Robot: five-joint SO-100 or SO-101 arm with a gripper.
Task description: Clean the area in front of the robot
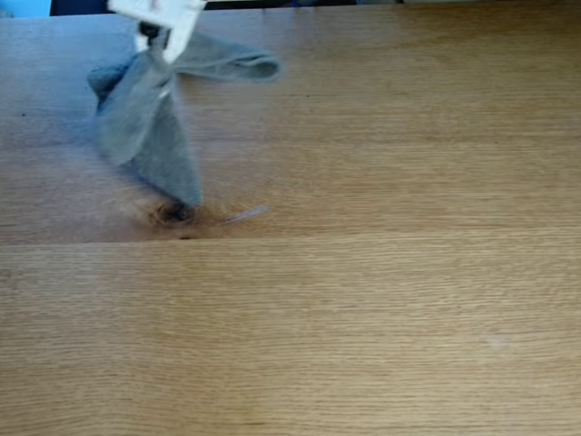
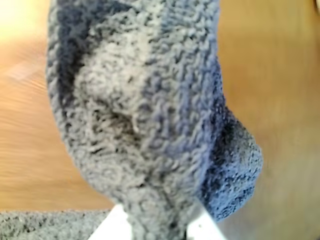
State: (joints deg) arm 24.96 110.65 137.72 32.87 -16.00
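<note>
A grey terry cloth (image 1: 145,127) is pinched by the white gripper (image 1: 156,41). Below it, honey-oak tabletop (image 1: 363,300) with 1 dark knot (image 1: 174,213) is seen.

The wide honey-coloured oak tabletop (image 1: 381,309) looks like smooth wood with a soft satin finish, fine straight grain running across it, a plank seam, and one dark, rougher-looking knot (image 1: 177,214) in the surface. The grey terry cloth (image 1: 145,127) is matt and soft; in the wrist view its surface (image 2: 145,115) is a nubbly pile of small loops, fuzzy at the edges. The white two-fingered gripper (image 2: 155,225) of the arm looks like smooth, plain plastic with a dull sheen, as does the boxy white segment (image 1: 159,16) in the fixed view.
</note>
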